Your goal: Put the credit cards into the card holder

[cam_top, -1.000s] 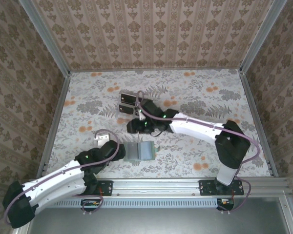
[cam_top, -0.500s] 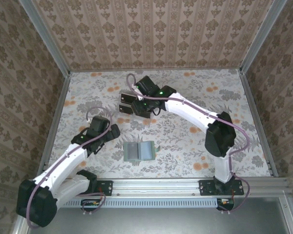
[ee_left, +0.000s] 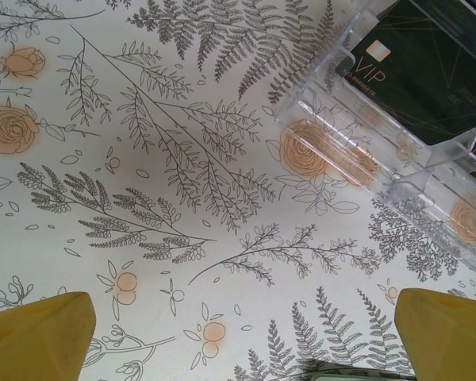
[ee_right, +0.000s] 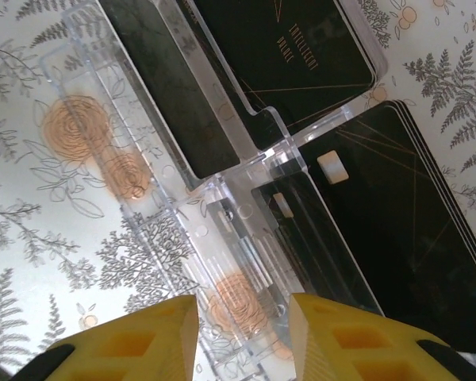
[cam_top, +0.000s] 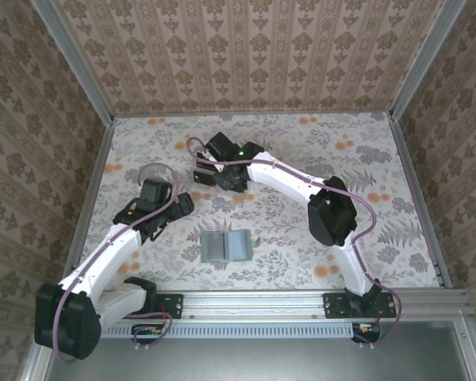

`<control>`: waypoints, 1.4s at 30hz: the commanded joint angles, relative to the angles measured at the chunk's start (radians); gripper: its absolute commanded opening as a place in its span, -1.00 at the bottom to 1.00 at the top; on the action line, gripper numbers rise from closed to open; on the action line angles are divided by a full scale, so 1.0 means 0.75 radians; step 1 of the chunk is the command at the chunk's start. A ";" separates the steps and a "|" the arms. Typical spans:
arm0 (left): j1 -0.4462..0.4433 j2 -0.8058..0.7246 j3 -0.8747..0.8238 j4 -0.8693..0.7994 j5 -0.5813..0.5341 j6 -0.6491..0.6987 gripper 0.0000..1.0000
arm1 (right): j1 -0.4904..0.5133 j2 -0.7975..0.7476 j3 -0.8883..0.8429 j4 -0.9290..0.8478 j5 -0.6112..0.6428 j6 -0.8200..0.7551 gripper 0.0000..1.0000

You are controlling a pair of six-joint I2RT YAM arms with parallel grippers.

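Tabletop from above first: on the pale flower-printed table (cam_top: 357, 159) we see the small flat grey-green rectangular card holder (cam_top: 224, 247) lying near the front edge, between the two arms and well apart from both grippers. The left gripper (cam_top: 175, 209) hovers over bare cloth to the holder's far left, and the right gripper (cam_top: 213, 172) reaches to the far middle, over the clear plastic slotted rack (cam_top: 199, 175). From the left wrist, we find the yellow fingertips (ee_left: 40, 337) at opposite corners of the frame, so this gripper (ee_left: 242, 340) is released and spread wide above the cloth, with the rack (ee_left: 365, 151) ahead to the right and a thin black rectangular credit card (ee_left: 436, 71) marked VIP inside it. From the right wrist, we look down on the rack (ee_right: 166, 190), where the black credit cards (ee_right: 285, 55) sit in its slots and a stack (ee_right: 416, 222) lies to the right. This gripper (ee_right: 243, 341) keeps a narrow gap between its yellow fingers (ee_right: 127, 345), over the rack's clear wall; we cannot tell whether they touch it.
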 commanded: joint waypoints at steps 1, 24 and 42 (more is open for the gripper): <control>0.013 -0.031 -0.009 -0.012 0.020 0.037 1.00 | 0.008 0.052 0.047 -0.058 0.107 -0.050 -0.26; 0.016 0.002 -0.017 0.017 0.031 0.032 1.00 | 0.019 0.081 0.000 -0.045 0.098 -0.165 -0.82; 0.016 0.016 0.009 -0.022 0.072 0.069 0.99 | 0.040 -0.100 0.000 0.059 0.105 -0.263 -1.00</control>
